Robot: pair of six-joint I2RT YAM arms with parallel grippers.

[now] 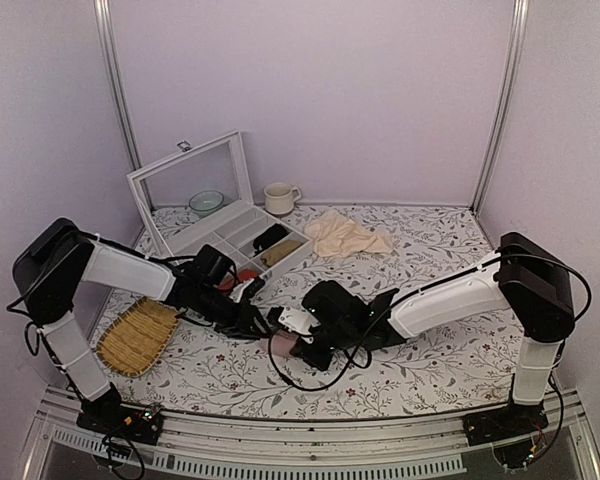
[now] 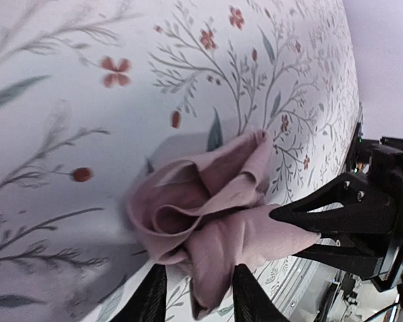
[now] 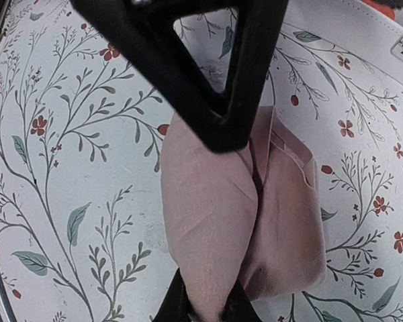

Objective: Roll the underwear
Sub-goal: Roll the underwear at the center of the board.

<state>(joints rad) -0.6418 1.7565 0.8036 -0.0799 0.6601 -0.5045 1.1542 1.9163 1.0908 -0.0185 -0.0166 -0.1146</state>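
From above, both arms reach low to one spot near the front edge of the floral counter [image 1: 440, 350]. The underwear [image 1: 282, 345] is a small pink bundle squeezed between the left claw [image 1: 260, 322] and the right claw [image 1: 300, 338], about equally close to both.

In the left wrist view the underwear [image 2: 208, 208] is a loose roll lying on the counter. Its spiralled end is open, and its long axis runs toward the right claw [image 2: 290, 233], which pinches the far end. The left claw [image 2: 198, 295] straddles it from the side. A sliver of counter shows beside one finger, so I cannot tell whether it grips.

In the right wrist view the underwear [image 3: 208, 201] lies lengthwise, straight ahead of the right claw [image 3: 201, 310], which is nipped on its near end. A finger [image 3: 221, 127] of the left claw crosses the far part. Any further turn likely goes about that axis.
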